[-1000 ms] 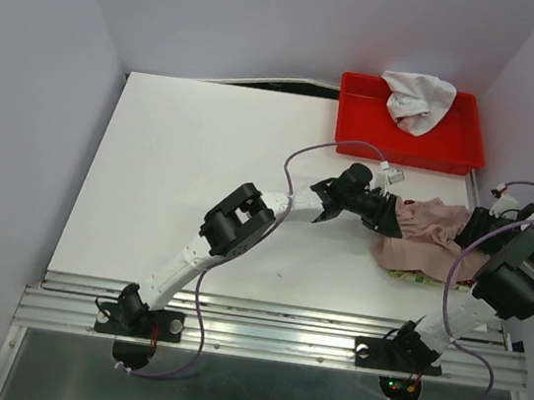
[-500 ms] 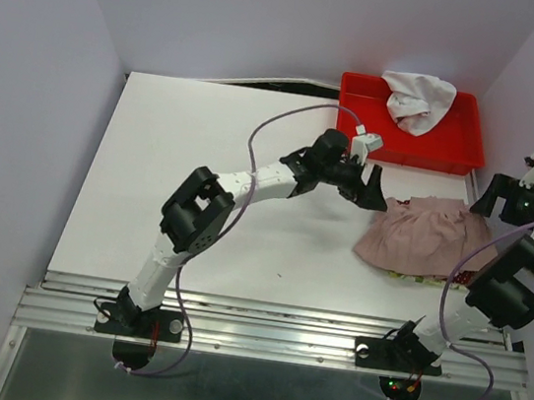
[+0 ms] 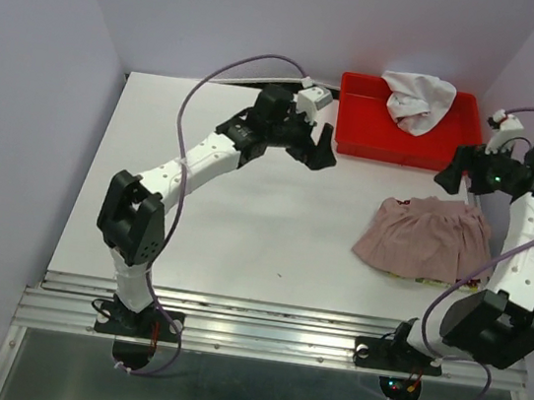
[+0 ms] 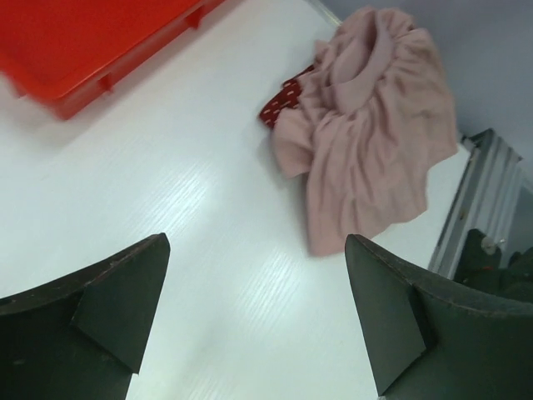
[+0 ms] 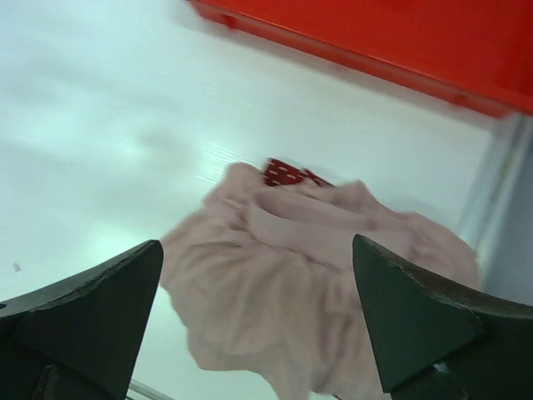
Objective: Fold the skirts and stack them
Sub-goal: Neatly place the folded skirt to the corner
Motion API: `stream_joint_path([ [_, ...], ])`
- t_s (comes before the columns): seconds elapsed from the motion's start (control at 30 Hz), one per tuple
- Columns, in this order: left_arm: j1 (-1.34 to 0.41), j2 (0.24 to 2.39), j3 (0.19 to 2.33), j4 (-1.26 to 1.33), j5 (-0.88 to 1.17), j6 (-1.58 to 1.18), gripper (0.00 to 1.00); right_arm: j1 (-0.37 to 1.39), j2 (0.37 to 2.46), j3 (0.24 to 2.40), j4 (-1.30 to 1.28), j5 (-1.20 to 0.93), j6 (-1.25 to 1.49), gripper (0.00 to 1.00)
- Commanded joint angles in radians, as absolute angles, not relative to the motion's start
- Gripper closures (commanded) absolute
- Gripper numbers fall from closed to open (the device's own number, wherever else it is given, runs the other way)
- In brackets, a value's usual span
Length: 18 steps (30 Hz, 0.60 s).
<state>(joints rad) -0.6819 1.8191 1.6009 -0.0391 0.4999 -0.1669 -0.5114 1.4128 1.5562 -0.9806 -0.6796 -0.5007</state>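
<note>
Pale walls (image 3: 35,78) enclosing a white table (image 3: 196,210). Lying loosely folded near its right edge: pink skirt (image 3: 426,237), covering the dotted skirt (image 4: 281,98) and the patterned skirt (image 3: 425,278), each only peeking out from under it, apparently making one pile. Hanging raised and apart from the pile, likely to avoid dragging it: left gripper (image 3: 318,157) just beside the red tray (image 3: 355,138), right gripper (image 3: 449,181) above the pile's far side. Jaws gaping wide on both, gripping nothing. Sitting bunched in the tray: white cloth (image 3: 415,100).
</note>
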Motion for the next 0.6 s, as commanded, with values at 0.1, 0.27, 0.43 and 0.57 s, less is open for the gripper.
stream_joint_path([
  [0.1, -0.379, 1.610, 1.632, -0.441, 0.547, 0.162, 0.02, -0.145, 1.316, 1.372, -0.740, -0.672, -0.197, 0.00],
  [0.27, -0.188, 1.465, 1.470, -0.477, 0.526, 0.254, 0.01, 0.058, 1.338, 1.230, -0.508, -0.594, -0.048, 0.00],
  [0.43, -0.118, 1.289, 1.148, -0.374, 0.468, 0.285, 0.01, 0.138, 1.378, 1.105, -0.433, -0.620, -0.011, 0.00],
  [0.57, -0.118, 1.168, 0.988, -0.316, 0.394, 0.313, 0.01, 0.244, 1.324, 0.962, -0.387, -0.581, -0.005, 0.00],
])
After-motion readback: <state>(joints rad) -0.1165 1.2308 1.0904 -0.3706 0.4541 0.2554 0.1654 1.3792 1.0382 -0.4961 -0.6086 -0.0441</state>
